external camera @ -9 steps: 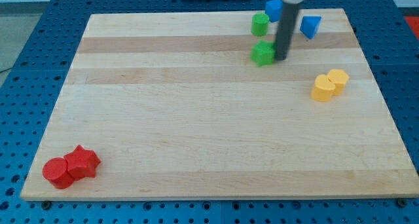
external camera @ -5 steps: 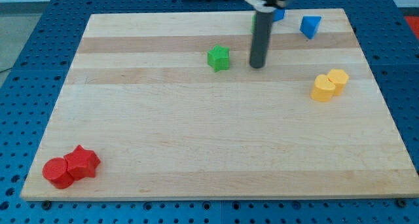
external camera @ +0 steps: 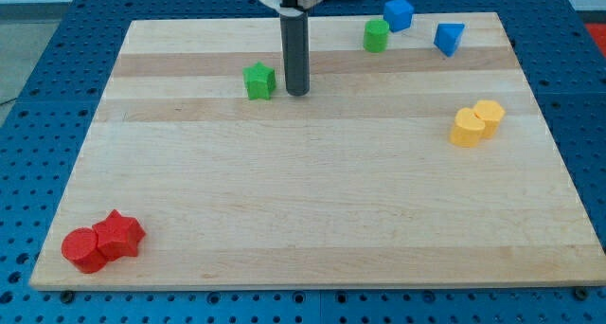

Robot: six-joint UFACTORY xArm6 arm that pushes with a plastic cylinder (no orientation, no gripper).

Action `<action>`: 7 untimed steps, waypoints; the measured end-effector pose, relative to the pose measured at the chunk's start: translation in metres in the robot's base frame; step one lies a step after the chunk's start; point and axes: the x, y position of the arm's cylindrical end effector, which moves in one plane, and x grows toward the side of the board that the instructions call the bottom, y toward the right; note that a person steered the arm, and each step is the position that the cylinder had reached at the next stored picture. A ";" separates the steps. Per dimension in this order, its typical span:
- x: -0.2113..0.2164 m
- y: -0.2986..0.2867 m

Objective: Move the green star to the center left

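Note:
The green star [external camera: 258, 81] lies on the wooden board [external camera: 312, 201], left of the middle in its upper part. My tip [external camera: 297, 92] stands just to the star's right, with a small gap between them. The dark rod rises straight up from the tip to the view's top edge.
A green block [external camera: 376, 35], a blue cube [external camera: 398, 13] and a blue triangular block [external camera: 449, 38] sit near the top right. Two yellow blocks [external camera: 475, 122] touch each other at the right. A red cylinder [external camera: 82, 249] and a red star [external camera: 120, 235] sit at the bottom left.
The green star has slid left across the board from near the top right blocks. My tip has followed it to the left, staying on its right side.

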 end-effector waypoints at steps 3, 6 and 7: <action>0.043 -0.188; -0.070 -0.178; -0.034 -0.185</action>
